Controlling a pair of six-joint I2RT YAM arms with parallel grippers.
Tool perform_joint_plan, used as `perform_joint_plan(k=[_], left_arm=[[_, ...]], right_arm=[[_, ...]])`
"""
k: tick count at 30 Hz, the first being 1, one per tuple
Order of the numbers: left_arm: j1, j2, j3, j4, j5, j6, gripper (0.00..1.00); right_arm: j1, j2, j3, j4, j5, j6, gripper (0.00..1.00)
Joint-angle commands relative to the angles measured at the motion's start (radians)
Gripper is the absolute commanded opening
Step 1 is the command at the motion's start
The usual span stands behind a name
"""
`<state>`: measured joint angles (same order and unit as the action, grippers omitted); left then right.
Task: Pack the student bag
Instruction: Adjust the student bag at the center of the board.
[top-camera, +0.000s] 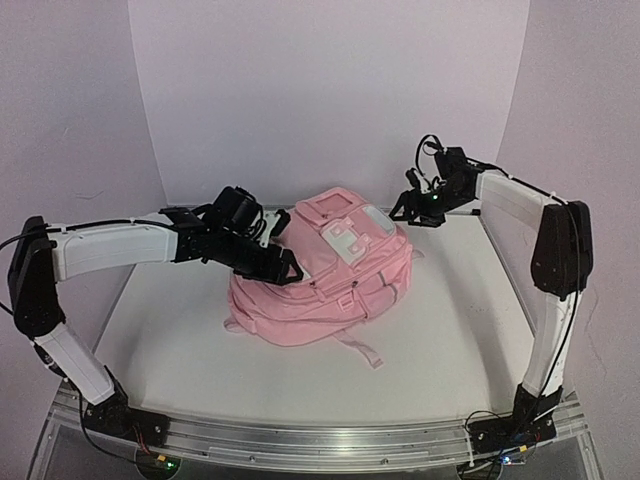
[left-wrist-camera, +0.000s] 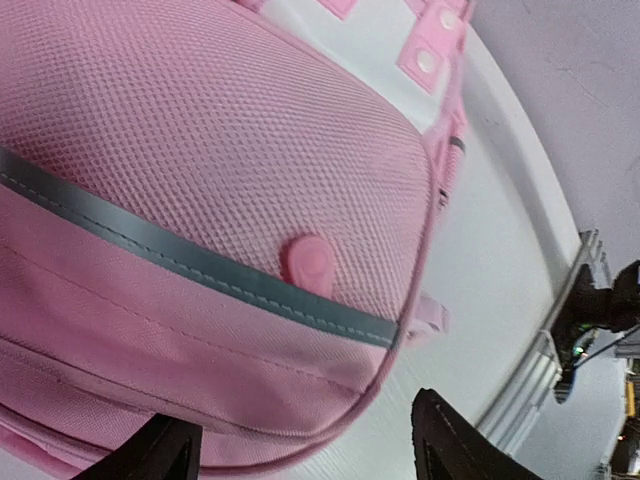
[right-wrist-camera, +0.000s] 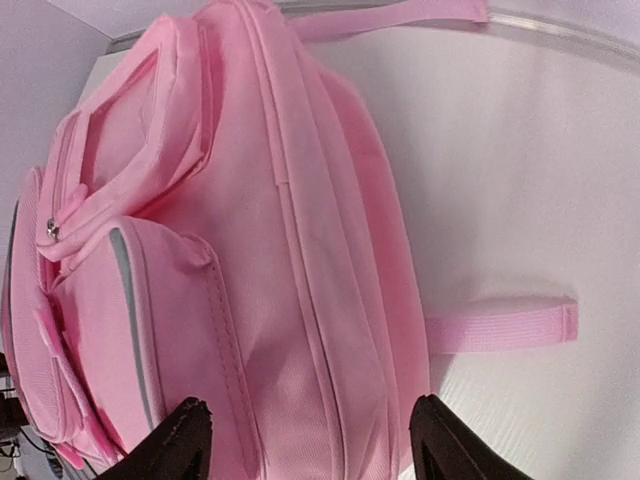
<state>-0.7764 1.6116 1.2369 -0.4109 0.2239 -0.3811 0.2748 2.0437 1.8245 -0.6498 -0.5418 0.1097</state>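
The pink student bag (top-camera: 320, 285) lies on the white table (top-camera: 455, 345). The left gripper (top-camera: 288, 270) is spread wide against its left side. The right gripper (top-camera: 404, 213), equally spread, is just beside its top-right corner.

The pink fabric bag (top-camera: 320, 285) lies flat on its back in the middle of the table (top-camera: 450, 340), a little nearer the far edge than the near one. Its puffy front pockets face up. The top end, with the white patch (top-camera: 362, 232), points toward the far right corner. A grey strip (left-wrist-camera: 200, 263) crosses one pocket. A pale pink strap (top-camera: 360, 350) trails out toward the near edge.
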Motion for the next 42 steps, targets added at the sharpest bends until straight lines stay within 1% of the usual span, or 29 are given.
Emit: perform_joint_plan(k=[1,3,5,7,10,12,16,18,20,22,24,28,31,34,36,38,42], left_arm=[[0.069,-0.119,0.007,0.096,0.058,-0.037,0.76],[0.162,-0.124,0.016,0.105,0.055,-0.058,0.81],[0.225,-0.102,0.055,0.1,0.041,-0.059,0.87],[0.266,-0.059,0.119,0.072,0.024,-0.034,0.92],[0.311,0.027,0.199,0.063,0.015,-0.003,0.97],[0.33,0.096,0.247,0.075,0.053,0.013,1.0],[0.347,0.238,0.361,0.067,0.17,0.037,1.0],[0.347,0.277,0.368,0.096,0.261,0.047,0.98],[0.343,0.287,0.327,0.141,0.342,0.034,0.92],[0.323,0.264,0.249,0.192,0.388,0.02,0.86],[0.274,0.214,0.166,0.215,0.378,0.022,0.83],[0.165,0.127,0.061,0.221,0.326,0.006,0.77],[0.106,0.076,-0.012,0.253,0.298,-0.049,0.74],[0.083,0.031,-0.088,0.3,0.281,-0.115,0.72],[0.069,0.005,-0.146,0.359,0.29,-0.165,0.71],[0.047,-0.016,-0.185,0.382,0.269,-0.189,0.71],[0.004,-0.027,-0.22,0.39,0.245,-0.21,0.77]], right_arm=[[0.008,-0.188,-0.127,0.036,-0.122,0.002,0.74],[0.007,-0.266,-0.232,0.038,-0.138,-0.007,0.76],[0.007,-0.324,-0.337,0.04,-0.189,0.0,0.77],[0.008,-0.361,-0.432,0.046,-0.261,0.017,0.78],[0.011,-0.36,-0.52,0.055,-0.336,0.044,0.78],[0.018,-0.34,-0.562,0.057,-0.356,0.043,0.78],[0.047,-0.273,-0.602,0.095,-0.393,0.068,0.76],[0.063,-0.242,-0.596,0.119,-0.401,0.084,0.76],[0.07,-0.209,-0.571,0.139,-0.406,0.106,0.75],[0.069,-0.168,-0.52,0.147,-0.395,0.113,0.75],[0.067,-0.127,-0.455,0.15,-0.375,0.106,0.75],[0.061,-0.032,-0.294,0.15,-0.361,0.117,0.75],[0.06,0.056,-0.157,0.152,-0.35,0.137,0.75],[0.062,0.126,-0.073,0.173,-0.369,0.191,0.75],[0.062,0.141,-0.074,0.21,-0.388,0.23,0.75],[0.062,0.133,-0.113,0.239,-0.401,0.251,0.74],[0.063,0.086,-0.219,0.288,-0.416,0.288,0.75]])
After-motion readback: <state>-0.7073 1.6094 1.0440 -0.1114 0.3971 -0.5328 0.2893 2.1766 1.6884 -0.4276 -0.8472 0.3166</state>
